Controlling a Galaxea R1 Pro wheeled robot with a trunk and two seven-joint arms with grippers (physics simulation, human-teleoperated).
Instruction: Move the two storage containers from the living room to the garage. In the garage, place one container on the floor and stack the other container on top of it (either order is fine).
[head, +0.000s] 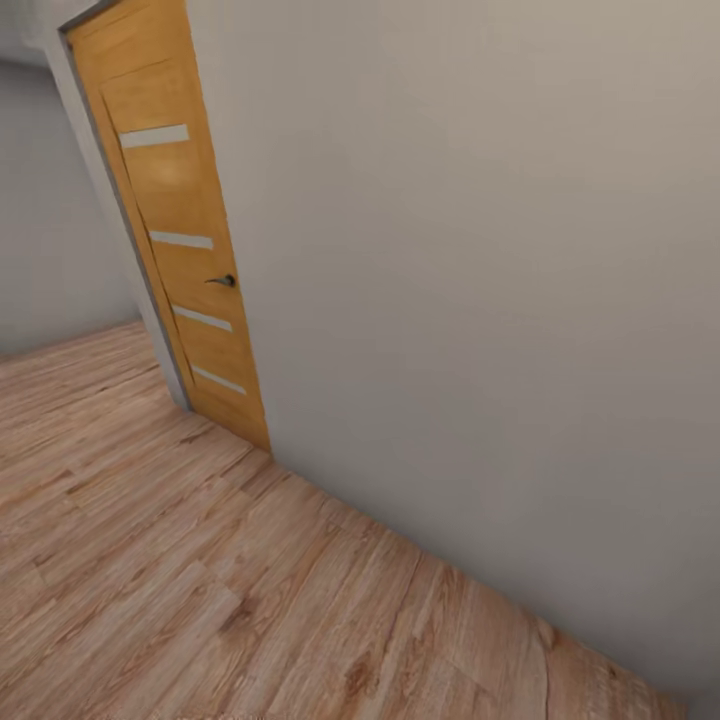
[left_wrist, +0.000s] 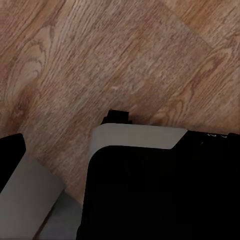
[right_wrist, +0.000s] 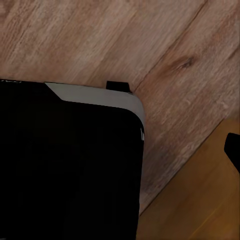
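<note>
Robot is transiting; head view is showing an orange wooden door (head: 180, 250) with a dark lever handle (head: 224, 281), standing beside a plain grey-white wall (head: 480, 300), over a light wood-plank floor (head: 150, 580). Storage containers are not showing in these frames, so their location cannot be told from here; judging by the plank flooring, the robot is not yet in the garage with its concrete floor. Both wrist cameras are looking down at planks past the robot's black base with its grey trim (left_wrist: 135, 136) and (right_wrist: 95, 95). An orange patch (right_wrist: 210, 200) is sitting at one corner of the right wrist view, possibly a bin or the door, too cropped to say. Finger positions are not discernible for either gripper, so openness and any load cannot be told. Handling judgement: thin-walled open bins are likely light, somewhat flexible and slick, so pinching a long rim wall near its middle is looking safest, keeping it level.
</note>
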